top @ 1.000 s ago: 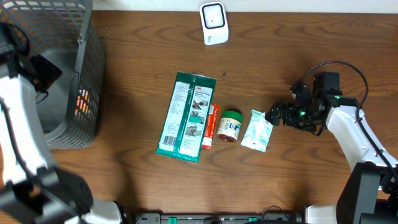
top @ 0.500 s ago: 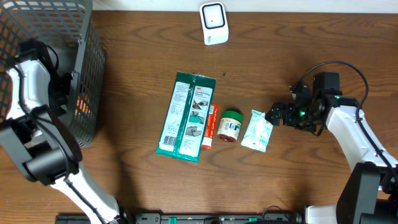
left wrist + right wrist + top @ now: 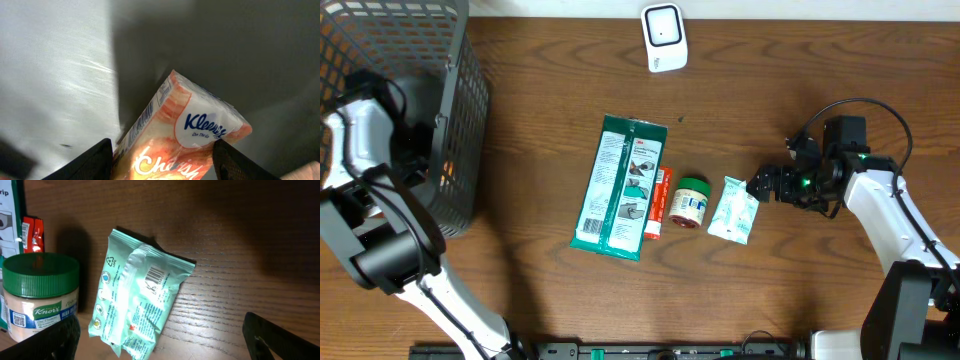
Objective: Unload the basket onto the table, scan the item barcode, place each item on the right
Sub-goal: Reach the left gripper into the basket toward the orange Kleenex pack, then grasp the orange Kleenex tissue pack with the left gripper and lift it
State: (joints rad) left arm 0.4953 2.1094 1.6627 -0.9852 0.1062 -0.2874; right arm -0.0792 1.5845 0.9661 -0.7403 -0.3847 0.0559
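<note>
A brown wooden table [image 3: 800, 80] carries everything, with bare wood open along its near edge and across its far right corner. The grey mesh basket [image 3: 460, 90] fills the far left corner, and my left arm reaches down inside it. There my left claw [image 3: 160, 160] stands around an orange-and-white Kleenex pack [image 3: 200, 125], the item for scanning, one finger [image 3: 92, 160] on each side. I cannot tell whether the fingers press it or only flank it. The basket walls close in on that side. At the table's middle lies a long green pack [image 3: 620, 187], lengthwise from far to near. The white scanner [image 3: 663, 38] stands at the far edge, well apart from it, with bare wood between. My right claw [image 3: 160, 340] hangs spread wide and holds nothing, just beside a mint-green packet [image 3: 140, 305], its barcode facing up. Left of that stands a green-lidded Knorr jar [image 3: 40, 295], then a thin red stick [image 3: 660, 203] against the long pack.
</note>
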